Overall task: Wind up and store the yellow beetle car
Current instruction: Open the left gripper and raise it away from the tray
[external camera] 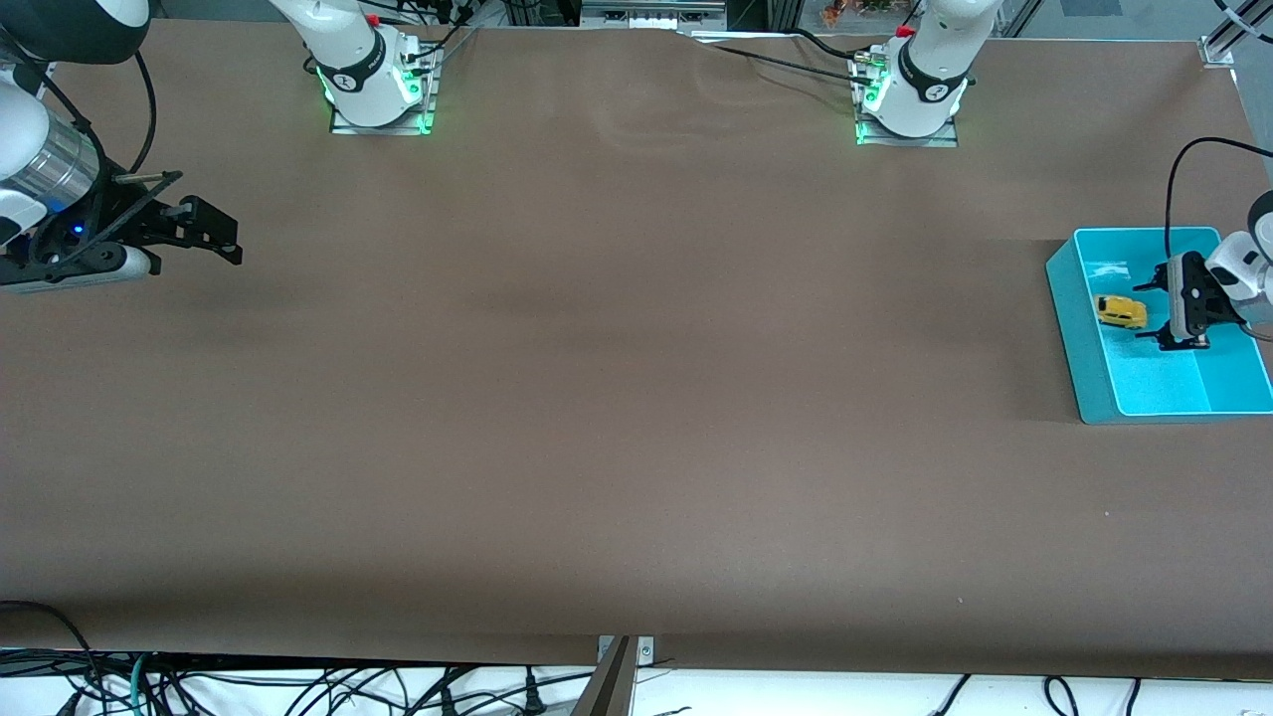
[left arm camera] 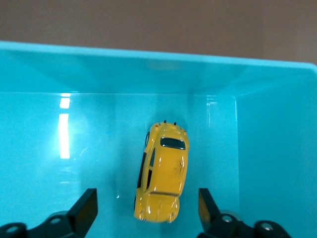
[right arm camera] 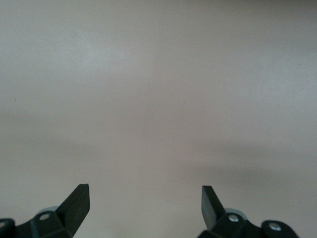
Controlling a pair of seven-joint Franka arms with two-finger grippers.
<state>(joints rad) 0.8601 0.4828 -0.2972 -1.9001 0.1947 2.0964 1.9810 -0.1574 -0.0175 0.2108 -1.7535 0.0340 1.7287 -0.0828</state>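
Note:
The yellow beetle car (external camera: 1121,311) lies on the floor of a teal bin (external camera: 1084,368) at the left arm's end of the table. In the left wrist view the car (left arm camera: 163,173) rests on the bin floor (left arm camera: 99,148), near one end wall. My left gripper (external camera: 1152,313) is over the bin beside the car, open and empty. In its wrist view the left gripper (left arm camera: 147,201) stands with its fingers wide on either side of the car, not touching it. My right gripper (external camera: 227,239) waits open and empty over the right arm's end of the table, also seen in its wrist view (right arm camera: 145,196).
The brown table (external camera: 617,398) spreads between the two arms with nothing else on it. The bin stands close to the table's edge at the left arm's end. Cables hang below the table's edge nearest the front camera.

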